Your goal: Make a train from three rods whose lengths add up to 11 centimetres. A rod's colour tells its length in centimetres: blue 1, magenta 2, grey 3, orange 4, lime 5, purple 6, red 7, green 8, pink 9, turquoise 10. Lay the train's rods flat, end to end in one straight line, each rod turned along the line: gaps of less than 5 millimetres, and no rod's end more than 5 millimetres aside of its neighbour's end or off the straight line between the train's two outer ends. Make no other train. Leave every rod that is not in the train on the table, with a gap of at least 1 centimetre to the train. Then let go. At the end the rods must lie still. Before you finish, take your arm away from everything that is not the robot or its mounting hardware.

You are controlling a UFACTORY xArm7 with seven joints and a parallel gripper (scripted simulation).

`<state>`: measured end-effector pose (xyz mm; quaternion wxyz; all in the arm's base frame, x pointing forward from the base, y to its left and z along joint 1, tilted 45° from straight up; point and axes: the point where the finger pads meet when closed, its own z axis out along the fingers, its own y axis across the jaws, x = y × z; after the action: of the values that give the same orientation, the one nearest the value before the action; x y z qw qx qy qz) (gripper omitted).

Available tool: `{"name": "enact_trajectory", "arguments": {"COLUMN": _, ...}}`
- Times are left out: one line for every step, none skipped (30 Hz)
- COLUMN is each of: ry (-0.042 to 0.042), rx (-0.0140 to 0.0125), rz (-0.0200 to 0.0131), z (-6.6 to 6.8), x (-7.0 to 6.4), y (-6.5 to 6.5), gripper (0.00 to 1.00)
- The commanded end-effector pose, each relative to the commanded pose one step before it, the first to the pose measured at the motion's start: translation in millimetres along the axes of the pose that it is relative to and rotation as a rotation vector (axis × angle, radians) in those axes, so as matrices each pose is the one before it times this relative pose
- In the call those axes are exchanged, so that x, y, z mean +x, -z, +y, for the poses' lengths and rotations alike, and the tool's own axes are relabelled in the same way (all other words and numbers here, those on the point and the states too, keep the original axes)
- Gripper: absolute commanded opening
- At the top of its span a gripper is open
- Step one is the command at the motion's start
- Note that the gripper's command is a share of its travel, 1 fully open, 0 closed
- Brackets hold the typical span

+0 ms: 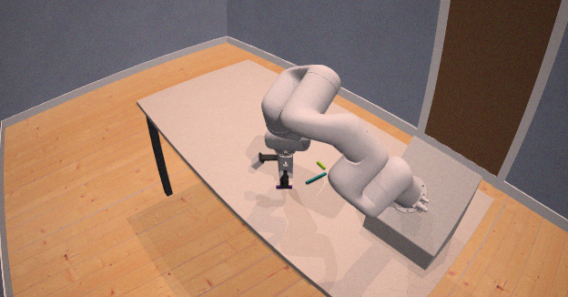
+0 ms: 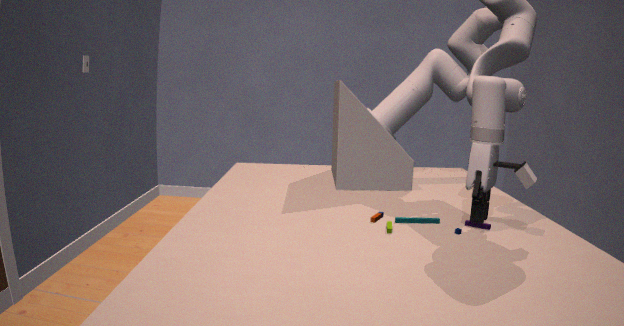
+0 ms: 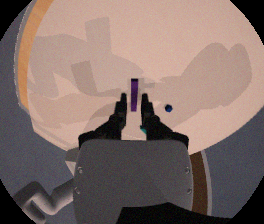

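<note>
My gripper (image 1: 284, 185) (image 2: 478, 221) (image 3: 134, 100) points down, its fingers partly open either side of the purple rod (image 1: 278, 187) (image 2: 486, 226) (image 3: 134, 89), with a gap on both sides in the wrist view. The purple rod lies flat, apart from the others. A small blue rod (image 2: 458, 231) (image 3: 168, 108) lies near it. The turquoise rod (image 1: 316, 179) (image 2: 417, 220) (image 3: 143, 130) lies between the purple and lime rods. The lime rod (image 1: 320, 165) (image 2: 389, 227) is short. An orange rod (image 2: 376, 217) has a dark bluish piece at its far end; whether they touch is unclear.
The arm's grey wedge base (image 1: 437, 218) (image 2: 372, 159) stands on the table (image 1: 196, 108) (image 2: 260, 274). The arm hides part of the table in the top view, where the orange and blue rods do not show. The table's long edge runs left of the gripper there.
</note>
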<state>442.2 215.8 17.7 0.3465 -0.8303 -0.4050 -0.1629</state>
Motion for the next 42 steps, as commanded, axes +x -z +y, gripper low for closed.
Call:
{"name": "enact_trajectory", "arguments": {"ry": -0.0006, "rx": -0.00405, "rz": 0.00171, "z": 1.75, "x": 0.46, "y": 1.58, "gripper": 0.24}}
{"name": "enact_trajectory", "arguments": {"ry": 0.0, "rx": 0.0, "rz": 0.0, "z": 0.0, "x": 0.0, "y": 0.0, "gripper": 0.24}}
{"name": "enact_trajectory", "arguments": {"ry": 0.0, "rx": 0.0, "rz": 0.0, "z": 0.0, "x": 0.0, "y": 0.0, "gripper": 0.24}}
{"name": "enact_trajectory", "arguments": {"ry": 0.0, "rx": 0.0, "rz": 0.0, "z": 0.0, "x": 0.0, "y": 0.0, "gripper": 0.24}}
{"name": "enact_trajectory", "arguments": {"ry": 0.0, "rx": 0.0, "rz": 0.0, "z": 0.0, "x": 0.0, "y": 0.0, "gripper": 0.24}}
{"name": "enact_trajectory", "arguments": {"ry": 0.0, "rx": 0.0, "rz": 0.0, "z": 0.0, "x": 0.0, "y": 0.0, "gripper": 0.24}}
{"name": "enact_trajectory", "arguments": {"ry": 0.0, "rx": 0.0, "rz": 0.0, "z": 0.0, "x": 0.0, "y": 0.0, "gripper": 0.24}}
{"name": "enact_trajectory", "arguments": {"ry": 0.0, "rx": 0.0, "rz": 0.0, "z": 0.0, "x": 0.0, "y": -0.03, "gripper": 0.24}}
{"name": "enact_trajectory", "arguments": {"ry": 0.0, "rx": 0.0, "rz": 0.0, "z": 0.0, "x": 0.0, "y": -0.08, "gripper": 0.24}}
{"name": "enact_trajectory", "arguments": {"ry": 0.0, "rx": 0.0, "rz": 0.0, "z": 0.0, "x": 0.0, "y": -0.15, "gripper": 0.24}}
{"name": "enact_trajectory", "arguments": {"ry": 0.0, "rx": 0.0, "rz": 0.0, "z": 0.0, "x": 0.0, "y": -0.23, "gripper": 0.24}}
{"name": "enact_trajectory", "arguments": {"ry": 0.0, "rx": 0.0, "rz": 0.0, "z": 0.0, "x": 0.0, "y": -0.31, "gripper": 0.24}}
{"name": "enact_trajectory", "arguments": {"ry": 0.0, "rx": 0.0, "rz": 0.0, "z": 0.0, "x": 0.0, "y": -0.4, "gripper": 0.24}}
{"name": "enact_trajectory", "arguments": {"ry": 0.0, "rx": 0.0, "rz": 0.0, "z": 0.0, "x": 0.0, "y": -0.49, "gripper": 0.24}}
{"name": "enact_trajectory", "arguments": {"ry": 0.0, "rx": 0.0, "rz": 0.0, "z": 0.0, "x": 0.0, "y": -0.58, "gripper": 0.24}}
{"name": "enact_trajectory", "arguments": {"ry": 0.0, "rx": 0.0, "rz": 0.0, "z": 0.0, "x": 0.0, "y": -0.66, "gripper": 0.24}}
{"name": "enact_trajectory", "arguments": {"ry": 0.0, "rx": 0.0, "rz": 0.0, "z": 0.0, "x": 0.0, "y": -0.73, "gripper": 0.24}}
{"name": "enact_trajectory", "arguments": {"ry": -0.00001, "rx": 0.0, "rz": 0.0, "z": 0.0, "x": 0.0, "y": -0.78, "gripper": 0.24}}
{"name": "enact_trajectory", "arguments": {"ry": 0.0, "rx": 0.0, "rz": 0.0, "z": 0.0, "x": 0.0, "y": -0.83, "gripper": 0.24}}
{"name": "enact_trajectory", "arguments": {"ry": 0.0, "rx": 0.0, "rz": 0.0, "z": 0.0, "x": 0.0, "y": -0.86, "gripper": 0.24}}
{"name": "enact_trajectory", "arguments": {"ry": 0.0, "rx": 0.0, "rz": 0.0, "z": 0.0, "x": 0.0, "y": 0.0, "gripper": 0.24}}
{"name": "enact_trajectory", "arguments": {"ry": 0.0, "rx": 0.0, "rz": 0.0, "z": 0.0, "x": 0.0, "y": 0.0, "gripper": 0.24}}
{"name": "enact_trajectory", "arguments": {"ry": 0.0, "rx": 0.0, "rz": 0.0, "z": 0.0, "x": 0.0, "y": -0.88, "gripper": 0.24}}
{"name": "enact_trajectory", "arguments": {"ry": 0.0, "rx": 0.0, "rz": 0.0, "z": 0.0, "x": 0.0, "y": -0.88, "gripper": 0.24}}
{"name": "enact_trajectory", "arguments": {"ry": 0.0, "rx": 0.0, "rz": 0.0, "z": 0.0, "x": 0.0, "y": -0.87, "gripper": 0.24}}
{"name": "enact_trajectory", "arguments": {"ry": 0.0, "rx": 0.0, "rz": 0.0, "z": 0.0, "x": 0.0, "y": -0.83, "gripper": 0.24}}
{"name": "enact_trajectory", "arguments": {"ry": 0.00001, "rx": 0.0, "rz": 0.0, "z": 0.0, "x": 0.0, "y": -0.79, "gripper": 0.24}}
{"name": "enact_trajectory", "arguments": {"ry": 0.0, "rx": 0.0, "rz": 0.0, "z": 0.0, "x": 0.0, "y": -0.73, "gripper": 0.24}}
{"name": "enact_trajectory", "arguments": {"ry": 0.0, "rx": 0.0, "rz": 0.0, "z": 0.0, "x": 0.0, "y": -0.66, "gripper": 0.24}}
{"name": "enact_trajectory", "arguments": {"ry": 0.0, "rx": 0.0, "rz": 0.0, "z": 0.0, "x": 0.0, "y": -0.58, "gripper": 0.24}}
{"name": "enact_trajectory", "arguments": {"ry": 0.0, "rx": 0.0, "rz": 0.0, "z": 0.0, "x": 0.0, "y": -0.5, "gripper": 0.24}}
{"name": "enact_trajectory", "arguments": {"ry": 0.0, "rx": 0.0, "rz": 0.0, "z": 0.0, "x": 0.0, "y": -0.41, "gripper": 0.24}}
{"name": "enact_trajectory", "arguments": {"ry": 0.0, "rx": 0.0, "rz": 0.0, "z": 0.0, "x": 0.0, "y": -0.32, "gripper": 0.24}}
{"name": "enact_trajectory", "arguments": {"ry": 0.0, "rx": 0.0, "rz": 0.0, "z": 0.0, "x": 0.0, "y": -0.23, "gripper": 0.24}}
{"name": "enact_trajectory", "arguments": {"ry": 0.0, "rx": 0.0, "rz": 0.0, "z": 0.0, "x": 0.0, "y": -0.15, "gripper": 0.24}}
{"name": "enact_trajectory", "arguments": {"ry": 0.0, "rx": 0.0, "rz": 0.0, "z": 0.0, "x": 0.0, "y": -0.08, "gripper": 0.24}}
{"name": "enact_trajectory", "arguments": {"ry": 0.0, "rx": 0.0, "rz": 0.0, "z": 0.0, "x": 0.0, "y": -0.03, "gripper": 0.24}}
{"name": "enact_trajectory", "arguments": {"ry": 0.0, "rx": 0.0, "rz": 0.0, "z": 0.0, "x": 0.0, "y": 0.0, "gripper": 0.24}}
{"name": "enact_trajectory", "arguments": {"ry": 0.0, "rx": 0.0, "rz": 0.0, "z": 0.0, "x": 0.0, "y": 0.0, "gripper": 0.24}}
{"name": "enact_trajectory", "arguments": {"ry": 0.0, "rx": 0.0, "rz": 0.0, "z": 0.0, "x": 0.0, "y": 0.0, "gripper": 0.24}}
{"name": "enact_trajectory", "arguments": {"ry": 0.0, "rx": 0.0, "rz": 0.0, "z": 0.0, "x": 0.0, "y": 0.0, "gripper": 0.24}}
{"name": "enact_trajectory", "arguments": {"ry": 0.0, "rx": 0.0, "rz": 0.0, "z": 0.0, "x": 0.0, "y": 0.0, "gripper": 0.24}}
